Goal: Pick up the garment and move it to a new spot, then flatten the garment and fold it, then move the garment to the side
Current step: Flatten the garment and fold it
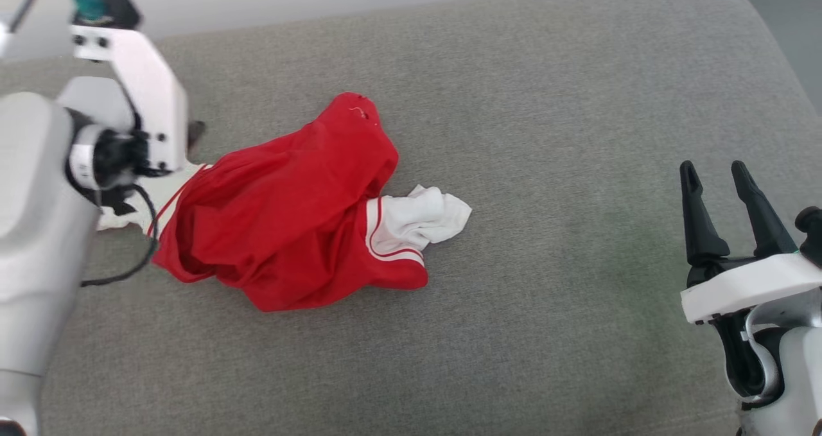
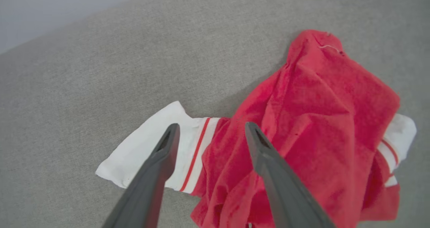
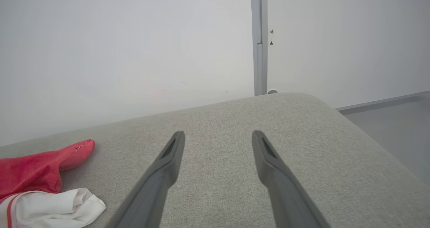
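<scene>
Red cloth, bunched and rumpled, sits left of centre on a grey upholstered cushion (image 1: 546,134). It is the garment (image 1: 282,211), heaped on itself with the body fabric humped up to a peak at the far end. One white sleeve (image 1: 424,221) spills out on the side towards the right arm. The other sleeve (image 2: 144,154) lies flat on the cushion under the left arm, its red stripe showing at the seam. No chest lettering shows from where I stand.

The left gripper (image 2: 211,127) hangs over that flat sleeve with its two dark fingers spread wide, one above the white cloth and one above the red. Nothing is between them. The tips do not touch the fabric but hover well clear of it.

The right gripper (image 1: 713,166) waits well apart from the shirt, above bare cushion near the right edge. Its fingers are also parted and hold nothing.

As for progress, very little looks finished. The shirt is neither spread flat nor folded, and nothing tells me whether this spot is its new place or its first one. My guess is that the left arm is lining up a pinch at the sleeve seam, either to lift the shirt or to pull it open. Flattening, folding and setting it aside all remain to be done.
</scene>
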`<state>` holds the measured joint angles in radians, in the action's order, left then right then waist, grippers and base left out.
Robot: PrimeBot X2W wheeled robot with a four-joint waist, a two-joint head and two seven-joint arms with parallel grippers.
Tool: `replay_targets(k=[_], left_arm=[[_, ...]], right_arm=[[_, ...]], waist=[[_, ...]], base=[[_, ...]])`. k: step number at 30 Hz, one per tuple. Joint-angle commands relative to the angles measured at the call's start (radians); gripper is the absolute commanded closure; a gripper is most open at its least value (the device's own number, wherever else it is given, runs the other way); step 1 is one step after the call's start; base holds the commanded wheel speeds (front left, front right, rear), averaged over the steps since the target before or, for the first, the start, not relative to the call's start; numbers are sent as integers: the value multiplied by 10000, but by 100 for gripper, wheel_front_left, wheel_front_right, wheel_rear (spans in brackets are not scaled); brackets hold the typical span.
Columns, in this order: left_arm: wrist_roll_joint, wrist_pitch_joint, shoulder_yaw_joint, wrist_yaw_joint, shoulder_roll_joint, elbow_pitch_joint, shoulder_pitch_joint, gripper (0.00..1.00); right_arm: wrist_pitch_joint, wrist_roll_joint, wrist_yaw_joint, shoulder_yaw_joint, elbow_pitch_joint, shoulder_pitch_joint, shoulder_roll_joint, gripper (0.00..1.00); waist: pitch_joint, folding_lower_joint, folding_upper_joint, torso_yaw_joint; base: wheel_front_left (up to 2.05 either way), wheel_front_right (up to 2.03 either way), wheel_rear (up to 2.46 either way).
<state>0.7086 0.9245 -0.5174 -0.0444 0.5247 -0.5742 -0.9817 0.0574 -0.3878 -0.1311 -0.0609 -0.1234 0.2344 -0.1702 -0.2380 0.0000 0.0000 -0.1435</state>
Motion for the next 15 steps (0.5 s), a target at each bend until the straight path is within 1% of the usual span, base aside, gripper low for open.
replay_targets(k=[1,4,9,11,14,15], left_arm=[[-72,241,-117,-117,-9,188,202,0],[-59,755,-347,-306,-68,690,454,0],[-360,1447,-772,-636,205,1032,883,0],[-442,1390,-841,-693,270,1027,987,0],[-290,1328,-807,-617,252,901,1154,0],[-99,1340,-731,-551,171,838,1225,80]], right_arm=[[63,-41,7,43,84,-107,30,0],[82,-110,7,130,113,-119,93,0],[137,-196,7,162,137,-108,159,0],[148,-213,7,190,114,-67,176,0],[175,-242,7,220,78,-15,200,0],[177,-250,7,238,59,7,208,0]], waist=[[10,0,0,-94],[-17,0,0,-264],[-150,0,0,-512],[-226,0,0,-584],[-295,0,0,-634],[-322,0,0,-648]], base=[[0,0,0],[0,0,0],[0,0,0],[0,0,0],[0,0,0],[0,0,0]])
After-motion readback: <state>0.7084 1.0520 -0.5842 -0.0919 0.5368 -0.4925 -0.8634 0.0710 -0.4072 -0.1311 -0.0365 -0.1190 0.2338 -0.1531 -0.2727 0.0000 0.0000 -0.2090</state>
